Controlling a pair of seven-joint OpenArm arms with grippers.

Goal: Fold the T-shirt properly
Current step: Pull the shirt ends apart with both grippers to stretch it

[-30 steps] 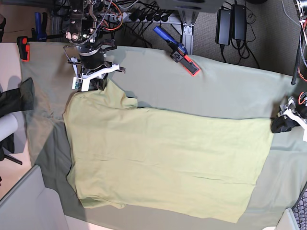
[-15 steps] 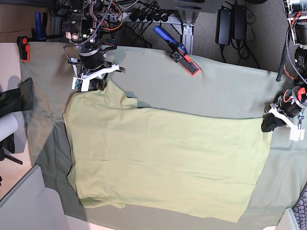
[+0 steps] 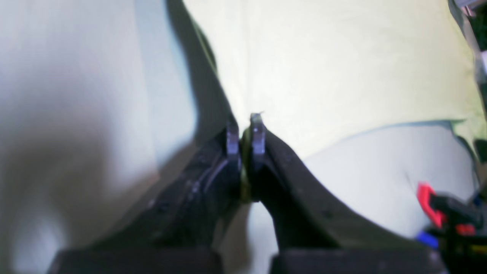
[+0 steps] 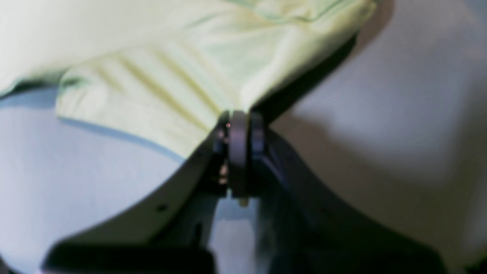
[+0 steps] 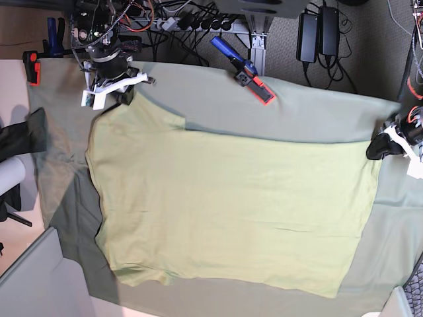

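The pale yellow-green T-shirt [image 5: 231,198] lies spread over the grey-green table cloth [image 5: 297,112], its far edge lifted and stretched between the two grippers. My right gripper [image 5: 125,96] is at the far left, shut on the shirt's sleeve corner [image 4: 198,91]; in the right wrist view its jaws [image 4: 239,129] are pressed together on the fabric. My left gripper [image 5: 378,148] is at the right edge, shut on the shirt's hem corner; in the left wrist view [image 3: 245,131] a strip of fabric shows between the jaws.
A blue and red clamp [image 5: 248,72] grips the table's far edge, and a red clamp [image 5: 31,66] sits at the far left corner. Cables and power bricks [image 5: 317,30] lie behind the table. A dark object [image 5: 23,135] lies at the left edge.
Both grippers have pulled away from me with the shirt. The far edge has risen and stretched, and the sleeve has drawn up to the far left.
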